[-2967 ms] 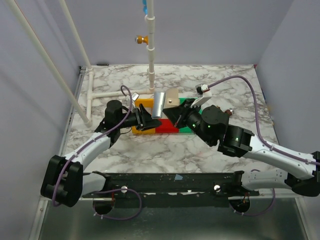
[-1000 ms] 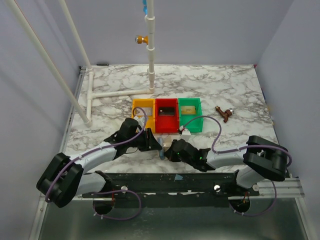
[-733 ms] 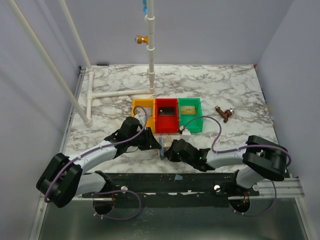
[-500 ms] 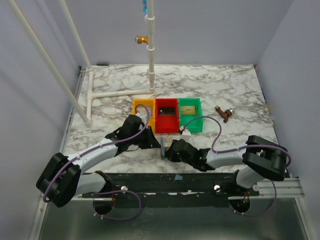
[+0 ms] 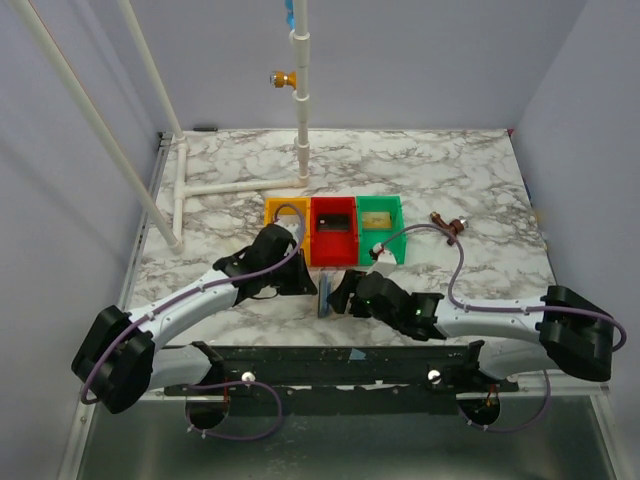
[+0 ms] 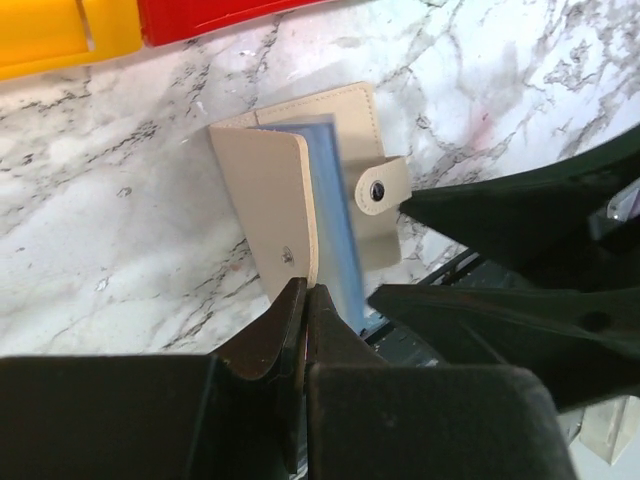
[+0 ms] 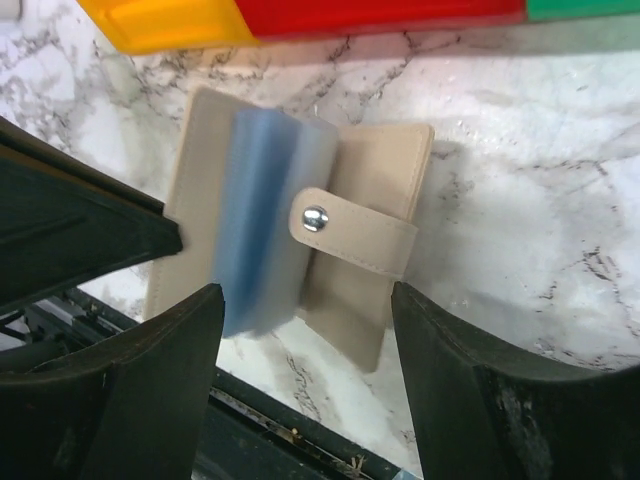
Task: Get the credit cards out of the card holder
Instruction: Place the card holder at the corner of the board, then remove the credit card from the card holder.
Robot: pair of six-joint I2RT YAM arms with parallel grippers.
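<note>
Card holder (image 6: 265, 200): one, stood near side of three trays (image 5: 333, 261).
Left gripper (image 6: 303, 290): closed, held holder's edge.
Right gripper (image 7: 305, 295): stood open astride holder.

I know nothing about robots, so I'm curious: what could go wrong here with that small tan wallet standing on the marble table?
The tan bifold card holder stands partly open on the marble table. The left gripper, holding it by its cover's edge, may just drag it along. The right gripper stands open astride it and, closing, could catch the snap strap or the blue plastic sleeves instead.
</note>
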